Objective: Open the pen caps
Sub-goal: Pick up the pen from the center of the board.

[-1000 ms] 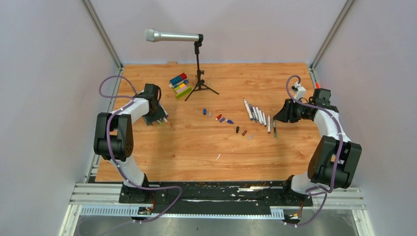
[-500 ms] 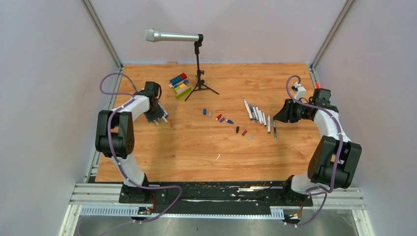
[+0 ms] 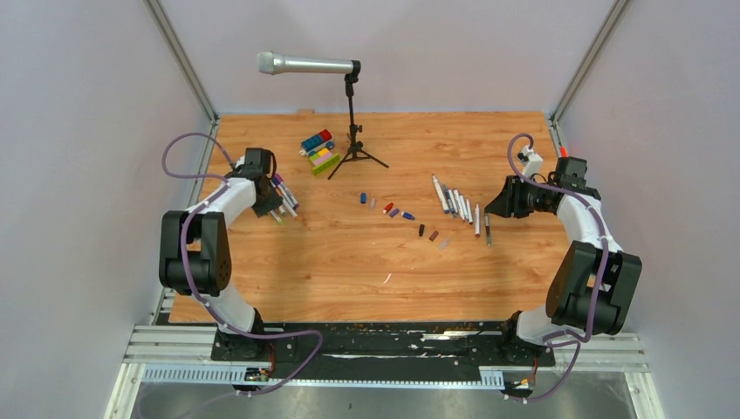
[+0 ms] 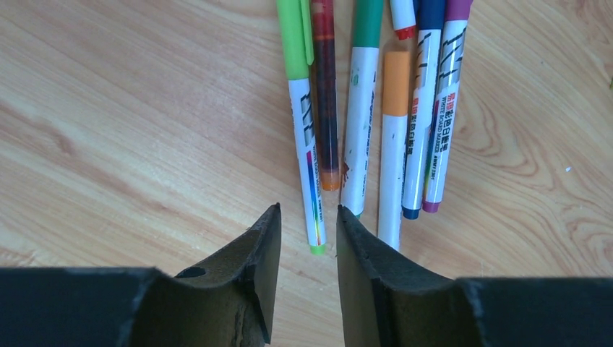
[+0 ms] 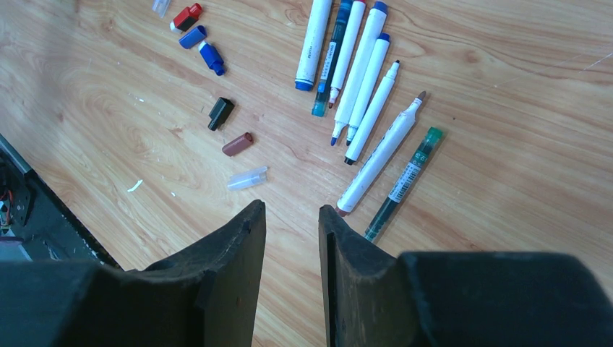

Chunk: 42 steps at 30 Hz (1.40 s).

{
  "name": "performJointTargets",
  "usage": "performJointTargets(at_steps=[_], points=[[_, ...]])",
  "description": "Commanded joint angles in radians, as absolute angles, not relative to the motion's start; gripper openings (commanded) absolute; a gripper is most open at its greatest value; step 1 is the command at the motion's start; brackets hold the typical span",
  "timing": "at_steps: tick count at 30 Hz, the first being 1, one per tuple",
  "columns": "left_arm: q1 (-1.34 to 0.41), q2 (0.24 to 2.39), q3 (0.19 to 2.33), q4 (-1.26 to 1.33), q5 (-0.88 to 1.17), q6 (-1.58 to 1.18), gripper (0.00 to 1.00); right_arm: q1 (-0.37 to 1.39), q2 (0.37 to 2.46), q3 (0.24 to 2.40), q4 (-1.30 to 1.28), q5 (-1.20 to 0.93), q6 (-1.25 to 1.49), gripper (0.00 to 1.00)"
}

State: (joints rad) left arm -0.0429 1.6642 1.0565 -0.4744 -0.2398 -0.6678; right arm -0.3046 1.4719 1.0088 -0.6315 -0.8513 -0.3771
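Your left gripper [image 4: 307, 212] stands parted and clamps nothing. Its fingers [image 4: 253, 246] touch no pen. The capped pens [image 4: 376, 108] lie side by side straight ahead of the fingertips, tails toward them. The green pen [image 4: 302, 108] is nearest. Its tail end shows in the gap between the fingertips, clear of both. You cannot tell from the wrist view whether the fingers are down at its level or above it. Beyond it lie dark red, teal, orange, blue and purple pens. The orange one runs behind the finger on the right of the view. Most of their caps are cut off by the top edge.

The loose caps [image 3: 397, 212] lie mid-table, well apart from both grippers. In the right wrist view they sit ahead and to the left of the fingers: red, two blue, black, brown, and a clear cap [image 5: 247, 178] nearest the fingertips. One more is clipped by the top edge.

The bare pens [image 5: 358, 72] fan out ahead of your right gripper [image 5: 290, 210], some tips toward it, some away. A white pen [image 5: 379, 155] ends just beside one fingertip. The end of the thin green pen [image 5: 405, 181] is hidden behind that finger. This gripper is also parted and grasps nothing.
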Motion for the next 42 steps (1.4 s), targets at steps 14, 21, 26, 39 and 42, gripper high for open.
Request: performJointTargets(at_steps=[14,21,26,39,42], points=[[0.034,1.733,1.082,-0.414,-0.131,-0.645,0.29,-0.311,1.457,1.015,-0.619,-0.891,-0.4,0.34],[0.038,1.768,1.082,-0.439,-0.139,-0.65,0.3,-0.311,1.457,1.014,-0.62,-0.894,-0.4,0.34],[0.04,1.784,1.084,-0.447,-0.133,-0.641,0.3,-0.311,1.457,1.014,-0.621,-0.896,-0.4,0.34],[0.07,1.778,1.054,-0.483,-0.159,-0.64,0.18,-0.314,1.438,1.014,-0.622,-0.902,-0.402,0.34],[0.076,1.766,1.055,-0.49,-0.149,-0.627,0.02,-0.315,1.436,1.014,-0.622,-0.905,-0.402,0.34]])
